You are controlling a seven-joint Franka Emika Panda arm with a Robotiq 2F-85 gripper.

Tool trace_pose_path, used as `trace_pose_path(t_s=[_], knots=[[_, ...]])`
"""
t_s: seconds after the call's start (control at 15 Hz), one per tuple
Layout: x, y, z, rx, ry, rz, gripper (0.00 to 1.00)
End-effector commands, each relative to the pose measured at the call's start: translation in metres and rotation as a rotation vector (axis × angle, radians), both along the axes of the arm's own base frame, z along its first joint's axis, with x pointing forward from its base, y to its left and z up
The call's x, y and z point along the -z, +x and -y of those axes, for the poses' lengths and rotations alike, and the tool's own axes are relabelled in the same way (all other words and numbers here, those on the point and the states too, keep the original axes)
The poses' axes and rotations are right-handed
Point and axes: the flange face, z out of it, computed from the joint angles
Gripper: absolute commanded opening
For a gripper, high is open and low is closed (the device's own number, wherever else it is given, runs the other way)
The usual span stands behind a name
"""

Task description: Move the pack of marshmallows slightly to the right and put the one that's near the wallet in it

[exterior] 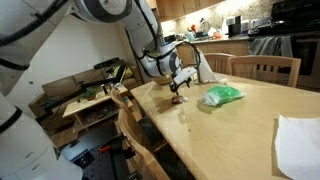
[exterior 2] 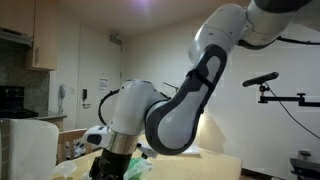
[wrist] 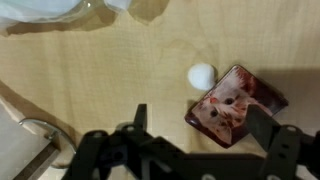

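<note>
In the wrist view a small white marshmallow (wrist: 201,74) lies on the wooden table, touching the upper left edge of a wallet (wrist: 237,103) that bears a cat picture. My gripper (wrist: 200,125) is open and empty above them. Its right finger overlaps the wallet's right side. The marshmallow sits just beyond the gap between the fingers. The clear pack of marshmallows (wrist: 45,9) shows at the top left edge. In an exterior view the gripper (exterior: 180,86) hovers over the table, left of the pack (exterior: 222,95), which looks green.
A white sheet (exterior: 299,142) lies at the table's near right. Wooden chairs stand at the far side (exterior: 265,68) and the near left edge (exterior: 132,120). A curved metal part (wrist: 35,128) shows at the lower left. In an exterior view the arm (exterior 2: 190,90) blocks most of the scene.
</note>
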Motion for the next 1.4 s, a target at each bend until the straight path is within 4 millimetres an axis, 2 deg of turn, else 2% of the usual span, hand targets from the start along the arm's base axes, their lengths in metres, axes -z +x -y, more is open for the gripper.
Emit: trace_pose_path(t_s=[0.0,0.33,0.93,1.0,1.07,1.2,1.33], knots=[[0.011,0.016,-0.003,-0.035,0.015,-0.044,1.0],[0.023,0.028,0.0,-0.04,0.007,-0.094,1.0],[0.032,0.038,0.002,-0.01,-0.014,-0.163,1.0],[0.033,0.039,0.001,-0.006,-0.015,-0.166,0.97],[0.033,0.04,0.001,-0.004,-0.017,-0.17,0.76],[0.032,0.043,0.0,0.0,-0.025,-0.175,0.69],[0.031,0.044,-0.002,-0.002,-0.033,-0.173,0.53]])
